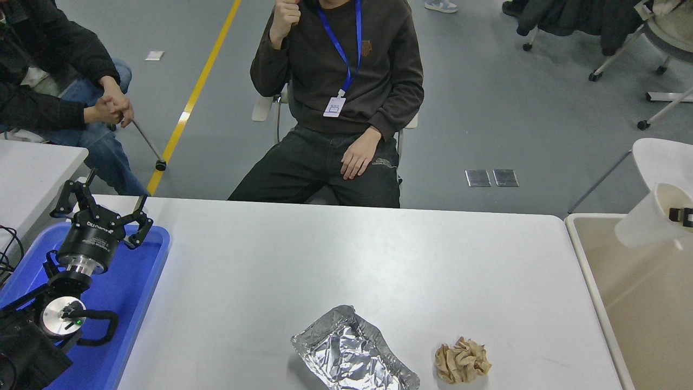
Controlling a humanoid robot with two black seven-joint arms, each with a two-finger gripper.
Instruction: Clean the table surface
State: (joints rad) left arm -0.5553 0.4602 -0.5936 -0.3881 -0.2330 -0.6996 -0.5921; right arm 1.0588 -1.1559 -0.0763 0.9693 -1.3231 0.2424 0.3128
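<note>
The table surface (pixel 335 260) is a wide white top. On its near part lie a crumpled foil tray (pixel 354 357) and a brown crumpled paper ball (pixel 463 360). At the right edge of the view my right gripper (pixel 683 216) is shut on the rim of a white paper cup (pixel 649 216), holding it tilted over the beige bin (pixel 639 303). Only the fingertips show; the arm is out of view. My left gripper (pixel 103 208) is parked open above the blue tray (pixel 135 292) at the lower left.
A person sits at the far side, hand on the thigh (pixel 354 157). Another person (pixel 59 92) sits at the upper left with hands clasped. A smaller white table (pixel 32 173) stands at the left, a white chair (pixel 663 157) behind the bin.
</note>
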